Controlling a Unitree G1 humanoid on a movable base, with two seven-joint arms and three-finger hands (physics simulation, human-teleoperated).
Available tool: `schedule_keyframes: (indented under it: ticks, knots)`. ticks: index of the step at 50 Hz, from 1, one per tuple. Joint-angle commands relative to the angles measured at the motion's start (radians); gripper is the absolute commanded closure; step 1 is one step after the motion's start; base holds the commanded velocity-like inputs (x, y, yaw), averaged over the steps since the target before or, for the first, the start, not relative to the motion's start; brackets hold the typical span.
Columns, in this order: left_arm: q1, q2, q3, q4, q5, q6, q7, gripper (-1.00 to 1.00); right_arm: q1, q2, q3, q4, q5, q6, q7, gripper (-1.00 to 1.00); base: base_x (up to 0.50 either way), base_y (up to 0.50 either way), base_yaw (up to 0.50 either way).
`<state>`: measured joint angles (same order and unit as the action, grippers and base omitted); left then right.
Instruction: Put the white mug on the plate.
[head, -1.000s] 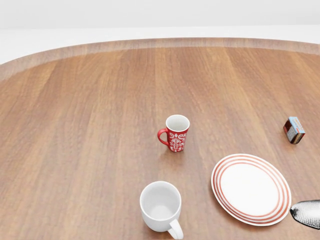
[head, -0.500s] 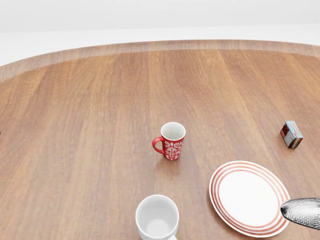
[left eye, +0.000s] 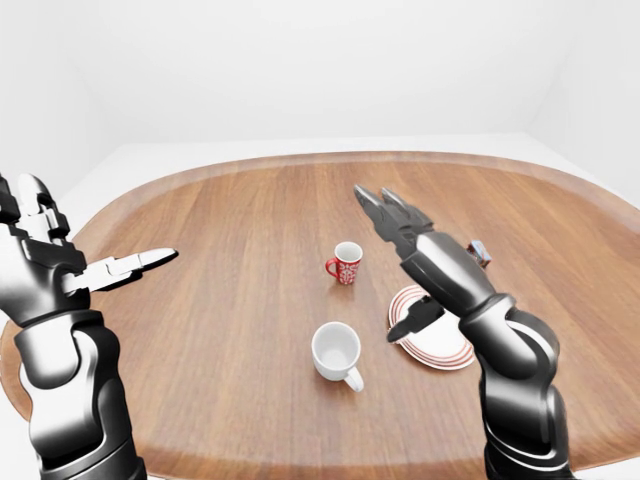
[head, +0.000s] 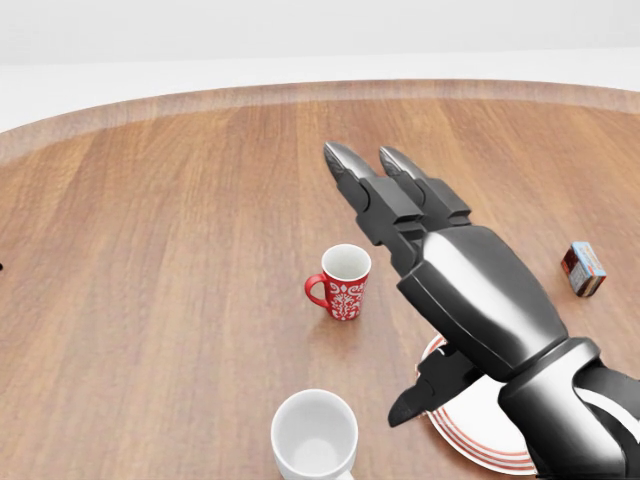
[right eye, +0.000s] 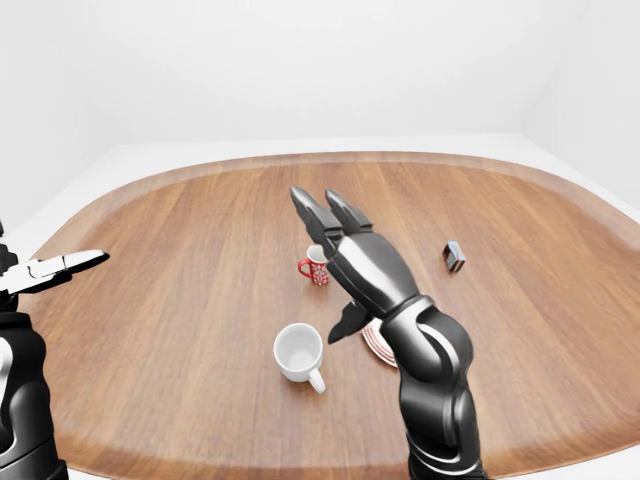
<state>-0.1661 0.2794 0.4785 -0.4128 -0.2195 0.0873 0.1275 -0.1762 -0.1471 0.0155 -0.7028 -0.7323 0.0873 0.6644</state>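
The white mug (left eye: 336, 352) stands upright on the wooden table (left eye: 230, 240), its handle toward the bottom right of the left-eye view. Right of it lies the white plate (left eye: 443, 347) with red rings, partly hidden by my right arm. My right hand (head: 385, 280) hovers open above the table between the mugs and the plate. Its two fingers stretch up the view past the red mug (head: 342, 282) and its thumb hangs over the plate's left edge. It holds nothing. My left hand (left eye: 85, 235) is raised open at the far left, well away from the mugs.
A small red and blue box (head: 584, 269) lies on the table to the right of the red mug, above the plate. The table's curved edge runs across the top of the head view, with white floor beyond.
My right hand has risen from the head view's bottom right corner to the middle, covering much of the plate. Earlier the camera tilted a little, shifting the mugs and plate downward.
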Motion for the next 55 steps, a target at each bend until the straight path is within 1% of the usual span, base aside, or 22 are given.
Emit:
schedule_keyframes:
  ticks: [1, 2, 3, 7, 9, 13, 15, 16, 20, 23, 28, 36, 40, 48, 49, 51, 55]
  knots:
    - [-0.001, -0.005, -0.011, 0.01, 0.005, 0.0, 0.008, -1.0, -0.062, 0.17, 0.191, 0.246, -0.526, 0.0, 0.034, -1.0, 0.0, 0.0, 0.0]
    - [-0.001, -0.005, -0.01, 0.01, 0.004, 0.0, 0.008, -1.0, -0.055, 0.209, 0.223, 0.277, -0.534, 0.0, 0.034, -1.0, 0.0, 0.0, 0.0]
    - [-0.002, -0.005, -0.011, 0.011, 0.004, 0.0, 0.008, -1.0, -0.046, 0.221, 0.248, 0.309, -0.553, 0.0, 0.034, -1.0, 0.0, 0.0, 0.0]
    - [-0.002, -0.004, -0.01, 0.016, 0.003, 0.0, 0.007, -1.0, -0.026, 0.265, 0.287, 0.358, -0.582, 0.0, 0.034, -1.0, 0.0, 0.0, 0.0]
    - [-0.003, -0.003, -0.009, 0.016, 0.001, 0.0, 0.008, -1.0, -0.014, 0.272, 0.314, 0.415, -0.613, 0.0, 0.034, -1.0, 0.0, 0.0, 0.0]
    - [-0.003, -0.002, -0.008, 0.012, -0.001, 0.0, 0.009, -1.0, 0.037, 0.293, 0.368, 0.453, -0.654, 0.0, 0.034, -1.0, 0.0, 0.0, 0.0]
    - [-0.004, -0.002, -0.008, 0.013, -0.001, 0.0, 0.009, -1.0, 0.054, 0.293, 0.383, 0.464, -0.666, 0.0, 0.034, -1.0, 0.0, 0.0, 0.0]
    - [-0.003, -0.002, -0.008, 0.012, -0.001, 0.0, 0.009, -1.0, 0.078, 0.289, 0.407, 0.471, -0.68, 0.0, 0.034, -1.0, 0.0, 0.0, 0.0]
    - [-0.003, -0.002, -0.009, 0.018, 0.0, 0.0, 0.009, -1.0, 0.104, 0.296, 0.437, 0.492, -0.69, 0.0, 0.034, -1.0, 0.0, 0.0, 0.0]
    - [-0.003, -0.002, -0.008, 0.019, -0.002, 0.0, 0.008, -1.0, 0.146, 0.286, 0.474, 0.508, -0.703, 0.0, 0.034, -1.0, 0.0, 0.0, 0.0]
    - [-0.002, -0.003, -0.009, 0.016, -0.001, 0.0, 0.009, -1.0, 0.168, 0.281, 0.502, 0.502, -0.713, 0.0, 0.034, -1.0, 0.0, 0.0, 0.0]
    - [-0.001, -0.004, -0.01, 0.012, 0.001, 0.0, 0.009, -1.0, 0.159, 0.279, 0.491, 0.575, -0.692, 0.0, 0.034, -1.0, 0.0, 0.0, 0.0]
    - [-0.001, -0.005, -0.011, 0.013, 0.002, 0.0, 0.008, -1.0, 0.131, 0.286, 0.465, 0.636, -0.674, 0.0, 0.034, -1.0, 0.0, 0.0, 0.0]
    - [-0.001, -0.005, -0.011, 0.013, 0.002, 0.0, 0.008, -1.0, 0.13, 0.287, 0.464, 0.639, -0.674, 0.0, 0.034, -1.0, 0.0, 0.0, 0.0]
    - [0.0, -0.005, -0.01, 0.01, 0.001, 0.0, 0.008, -1.0, 0.023, 0.312, 0.381, 0.803, -0.636, 0.0, 0.034, -1.0, 0.0, 0.0, 0.0]
    - [0.001, -0.006, -0.011, 0.009, 0.001, 0.0, 0.008, -1.0, 0.005, 0.313, 0.366, 0.843, -0.625, 0.0, 0.034, -1.0, 0.0, 0.0, 0.0]
    - [0.002, -0.007, -0.012, 0.007, 0.002, 0.0, 0.007, -1.0, -0.013, 0.315, 0.353, 0.855, -0.612, 0.0, 0.034, -1.0, 0.0, 0.0, 0.0]
